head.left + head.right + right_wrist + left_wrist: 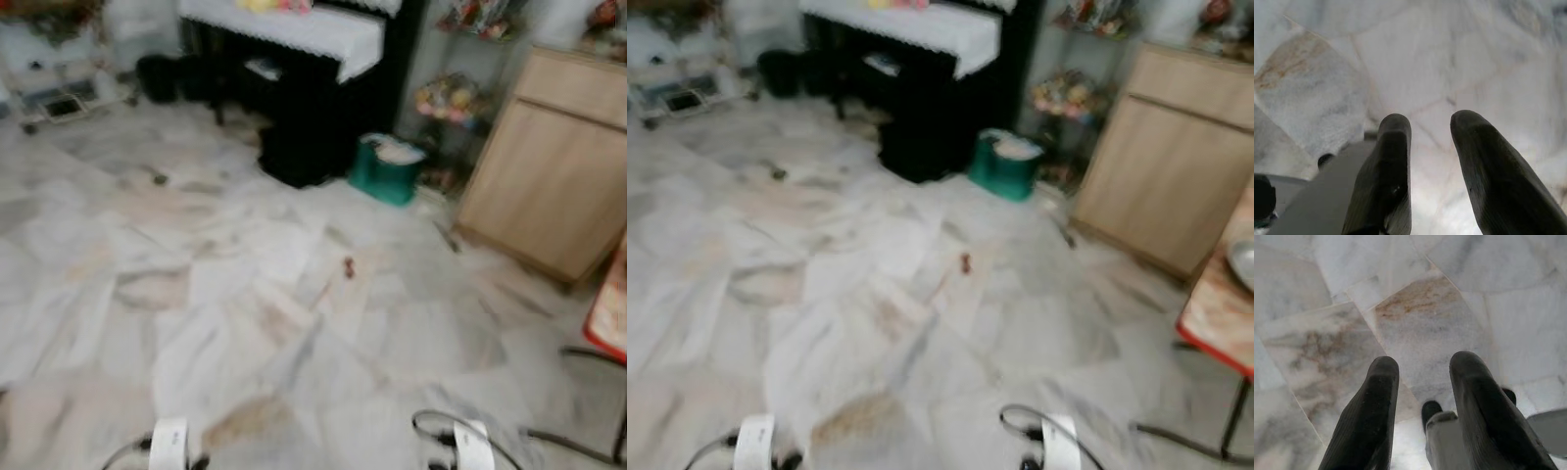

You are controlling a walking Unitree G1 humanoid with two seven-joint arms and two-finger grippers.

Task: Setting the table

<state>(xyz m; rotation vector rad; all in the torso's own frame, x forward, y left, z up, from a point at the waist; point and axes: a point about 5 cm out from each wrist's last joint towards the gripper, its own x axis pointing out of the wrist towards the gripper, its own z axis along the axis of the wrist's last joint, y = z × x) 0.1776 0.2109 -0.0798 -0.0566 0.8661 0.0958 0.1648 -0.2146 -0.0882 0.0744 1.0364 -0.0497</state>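
Note:
A table (1215, 313) with a red edge and a marbled top pokes in at the far right, with part of a grey plate (1242, 262) on it. Both arms hang low at the bottom of the eye views, left wrist (168, 446) and right wrist (472, 443). The left gripper (1420, 369) points down at the marble floor, open with nothing between its black fingers. In the same way the right gripper (1430, 125) is open and empty above the floor.
White marble floor (245, 294) stretches ahead with a small dark red bit (348, 266) on it. A black piano (323, 88) with a white cloth stands at the back, a green bucket (387, 168) beside it, and a wooden cabinet (554, 166) at right.

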